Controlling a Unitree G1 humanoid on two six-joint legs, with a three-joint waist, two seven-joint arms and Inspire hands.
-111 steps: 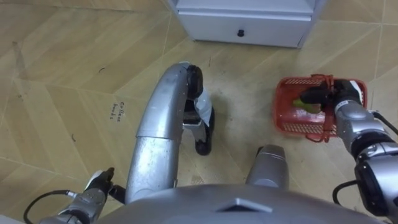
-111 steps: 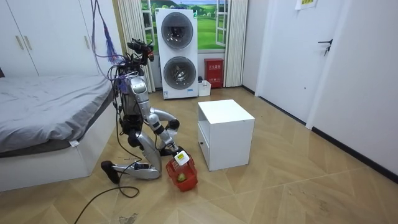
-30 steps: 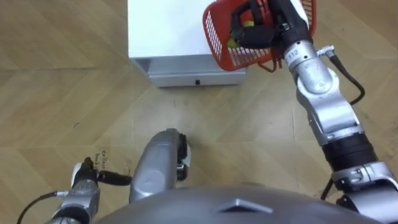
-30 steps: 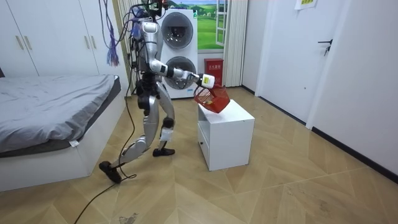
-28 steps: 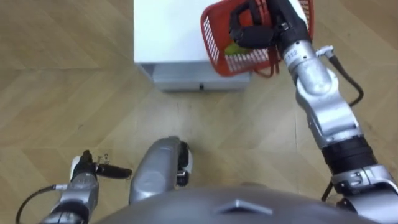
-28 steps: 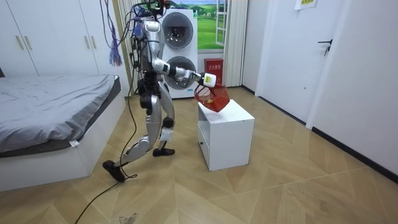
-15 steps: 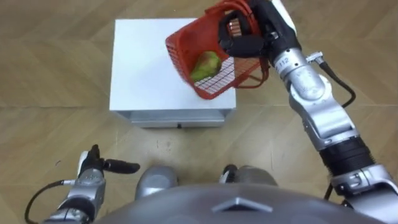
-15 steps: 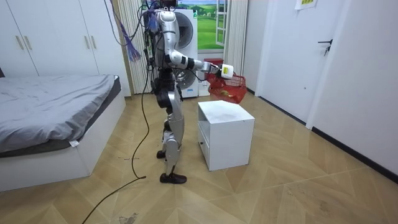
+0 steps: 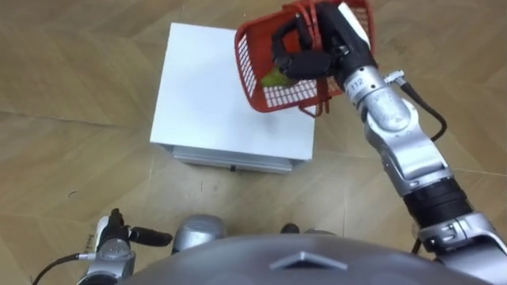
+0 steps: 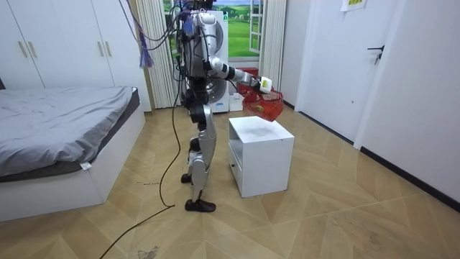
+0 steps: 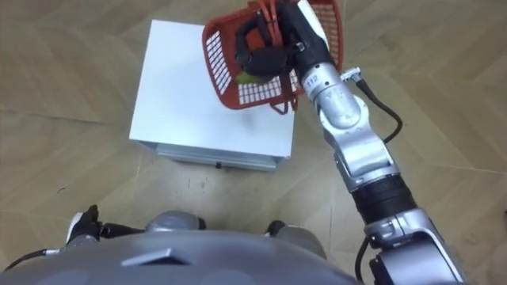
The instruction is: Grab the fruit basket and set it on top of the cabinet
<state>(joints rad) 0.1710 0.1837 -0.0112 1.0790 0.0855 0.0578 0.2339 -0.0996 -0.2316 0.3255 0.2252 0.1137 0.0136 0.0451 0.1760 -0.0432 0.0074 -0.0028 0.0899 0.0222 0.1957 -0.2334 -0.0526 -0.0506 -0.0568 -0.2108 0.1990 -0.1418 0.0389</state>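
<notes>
Basket over the cabinet's far right corner

The fruit basket is held by its handles in the right hand, with a fruit seen inside it, just left of and below that hand. The cabinet is set beneath and to the left of the hand, its drawer turned toward the robot. The left hand is seen low and well apart to the left. A bed is placed far off, on the room view's left.
</notes>
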